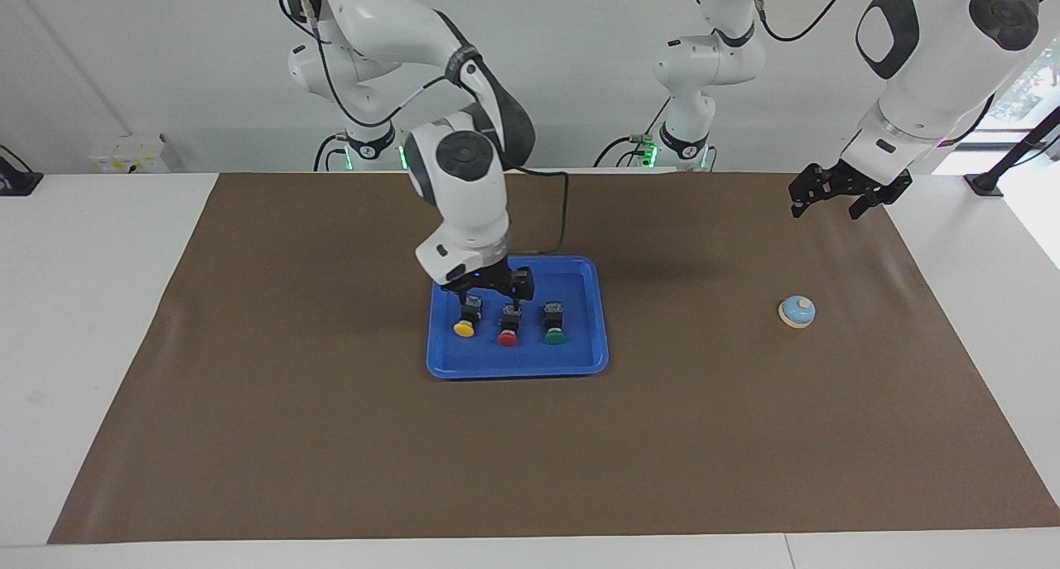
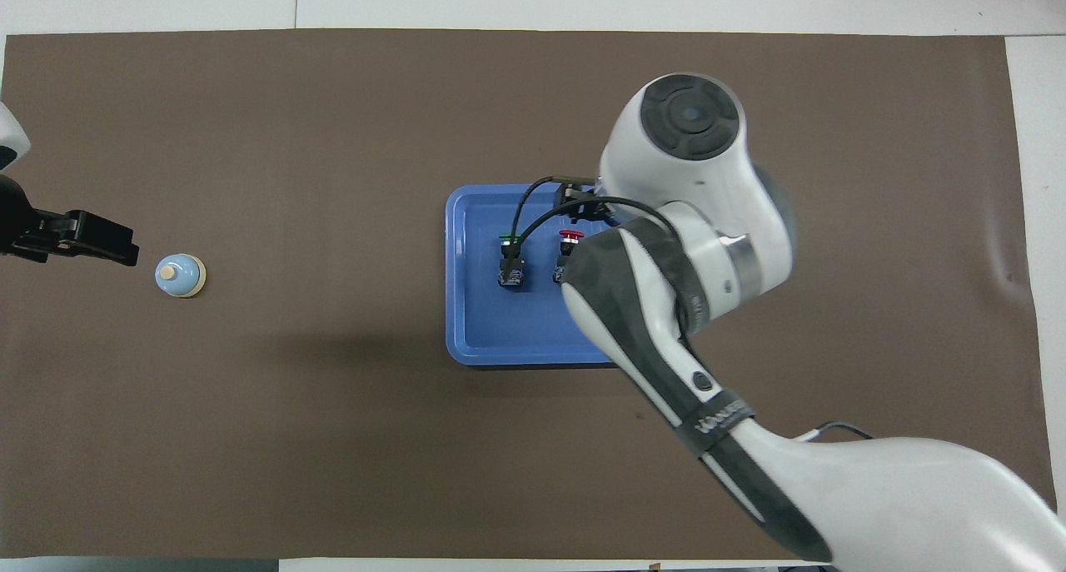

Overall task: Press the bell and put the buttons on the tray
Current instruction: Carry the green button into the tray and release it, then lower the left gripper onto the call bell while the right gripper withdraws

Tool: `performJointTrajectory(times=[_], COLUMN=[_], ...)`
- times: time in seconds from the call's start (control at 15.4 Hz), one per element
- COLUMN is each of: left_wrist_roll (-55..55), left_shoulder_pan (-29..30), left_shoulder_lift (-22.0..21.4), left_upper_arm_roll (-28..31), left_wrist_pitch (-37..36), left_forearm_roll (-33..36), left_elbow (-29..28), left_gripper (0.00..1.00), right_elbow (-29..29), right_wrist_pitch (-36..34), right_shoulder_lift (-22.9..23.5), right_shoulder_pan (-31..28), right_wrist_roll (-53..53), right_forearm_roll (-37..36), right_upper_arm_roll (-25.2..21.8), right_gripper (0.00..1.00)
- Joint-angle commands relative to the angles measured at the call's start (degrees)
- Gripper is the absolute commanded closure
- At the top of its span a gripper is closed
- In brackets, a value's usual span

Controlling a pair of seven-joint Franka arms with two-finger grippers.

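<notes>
Right tool (image 1: pixel 489 290) hangs over the blue tray (image 1: pixel 517 367), above the side farther from the robots, its two fingers spread apart and gripping nothing. Just below it sit the three buttons in a row inside the tray: the yellow button (image 1: pixel 464 329) toward the right arm's end, the red button (image 1: pixel 508 338) in the middle, the green button (image 1: pixel 555 335) toward the left arm's end. Each lies with its black body pointing toward the robots and its coloured cap away from them. From above, the arm hides the yellow one; the other two show plainly.

Those buttons look small, light and hard, with smooth round caps that would probably slip or roll between the fingers. The squarish black body seems the safer place to pinch, across its flat sides.

Left tool (image 1: pixel 836 196) waits in the air over the brown mat (image 1: pixel 331 436) at its own end of the worktop (image 1: pixel 99 304), fingers apart and empty. The bell (image 1: pixel 797 311) stands on the mat below it, untouched. It looks rigid and steady on its broad base, a thing to tap on its cream knob from straight above, not to lift.
</notes>
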Motion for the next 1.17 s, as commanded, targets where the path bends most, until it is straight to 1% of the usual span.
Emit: performJointTrajectory(times=[0.0,0.13,0.26,0.39,0.45,0.58,0.65,0.78,0.84,0.97,1.1], left_wrist_roll=[-0.45,-0.45,-0.45,-0.45,-0.80,-0.37,-0.01,-0.71,-0.71,-0.63,-0.62], left_shoulder_pan=[0.08,0.08,0.08,0.08,0.08,0.08,0.17,0.35,1.13,2.10,3.42], left_shoulder_lift=[-0.74,-0.74,-0.74,-0.74,-0.74,-0.82,-1.08,-1.26,-1.78,-2.40,-2.67], left_upper_arm_roll=[0.11,0.11,0.11,0.11,0.11,0.20,0.20,0.29,0.29,0.29,0.29], left_wrist_pitch=[-0.73,-0.73,-0.73,-0.65,-0.56,-0.04,2.23,3.40,3.66,4.28,6.19], left_forearm_roll=[-0.05,-0.05,-0.05,-0.05,-0.05,0.12,0.12,0.12,0.12,0.12,0.12], left_elbow=[-0.04,-0.04,-0.04,-0.04,-0.04,-0.48,-1.01,-1.62,-2.67,-4.44,-6.54], left_gripper=[0.00,0.00,0.00,0.00,0.00,0.00,0.10,0.86,1.00,1.00,1.00], right_elbow=[-1.40,-1.40,-1.31,-1.40,-1.40,-1.66,-2.01,-2.37,-2.37,-2.19,-2.02], right_wrist_pitch=[-5.44,-8.96,-12.91,-15.99,-17.49,-21.44,-23.37,-26.89,-28.56,-29.02,-28.67], right_shoulder_lift=[-4.40,-6.42,-8.79,-11.16,-12.48,-15.47,-17.40,-20.04,-20.66,-20.76,-20.76], right_shoulder_pan=[-8.57,-13.94,-18.07,-20.37,-22.03,-23.19,-23.71,-25.20,-26.17,-28.63,-29.08], right_wrist_roll=[-14.20,-23.53,-31.01,-33.76,-33.76,-33.59,-33.50,-33.50,-33.50,-33.68,-33.50], right_forearm_roll=[1.15,2.55,2.65,2.47,2.21,1.68,1.68,1.25,-0.15,-3.75,-4.21], right_upper_arm_roll=[0.89,0.80,0.62,0.53,0.97,1.41,1.50,2.29,3.34,7.28,8.09], right_gripper=[0.00,0.00,0.00,0.00,0.00,0.00,0.00,0.00,0.00,0.00,0.00])
